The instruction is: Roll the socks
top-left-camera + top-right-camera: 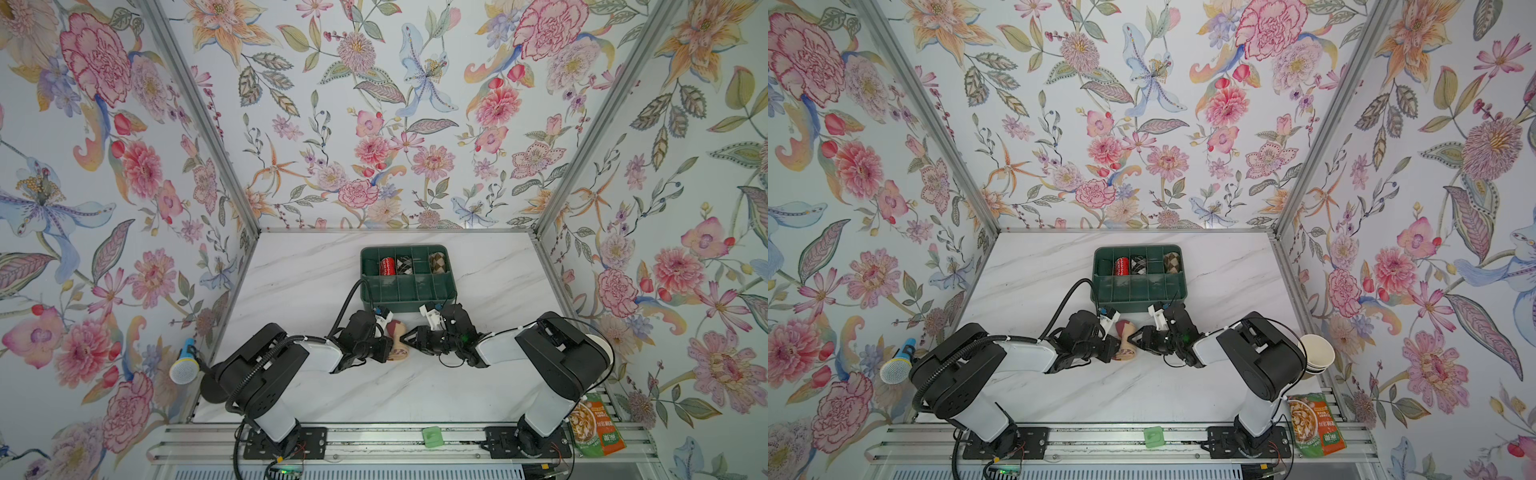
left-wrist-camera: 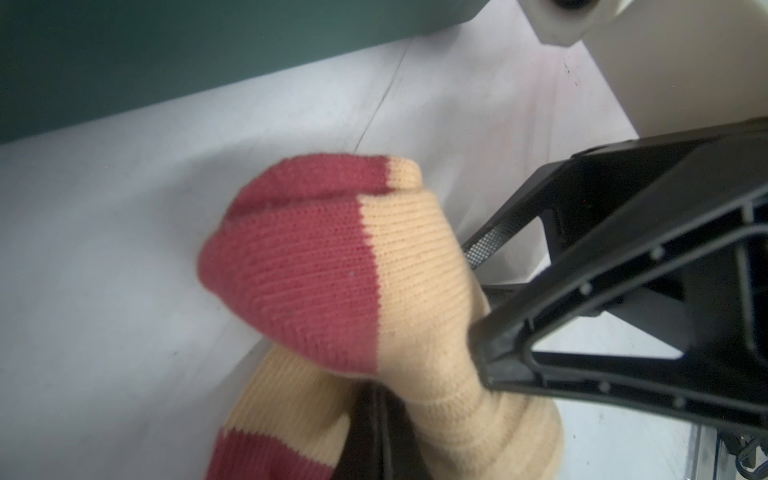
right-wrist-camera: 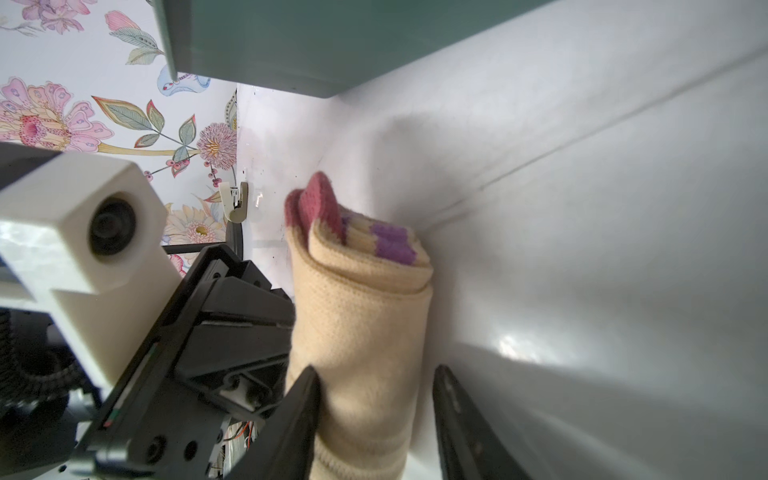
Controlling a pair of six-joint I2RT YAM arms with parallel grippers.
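A cream, red and purple pair of socks (image 1: 400, 334) lies partly rolled on the marble table, between my two grippers and just in front of the green box. My left gripper (image 1: 388, 347) is shut on the cream fabric; in the left wrist view its dark jaws (image 2: 382, 436) pinch the socks (image 2: 332, 270), whose red toe folds over. My right gripper (image 1: 409, 336) is open and straddles the roll (image 3: 361, 316). In the right wrist view one finger (image 3: 307, 386) presses the roll, while the other finger (image 3: 446, 390) stands a little off it.
The green compartment box (image 1: 415, 305) holds a red roll (image 1: 387, 266), a black-and-white roll (image 1: 404, 264) and a brown roll (image 1: 437, 262). A microphone (image 1: 183, 365) leans at the left wall. Paper cups (image 1: 1316, 353) and a snack packet (image 1: 596, 424) sit at the right.
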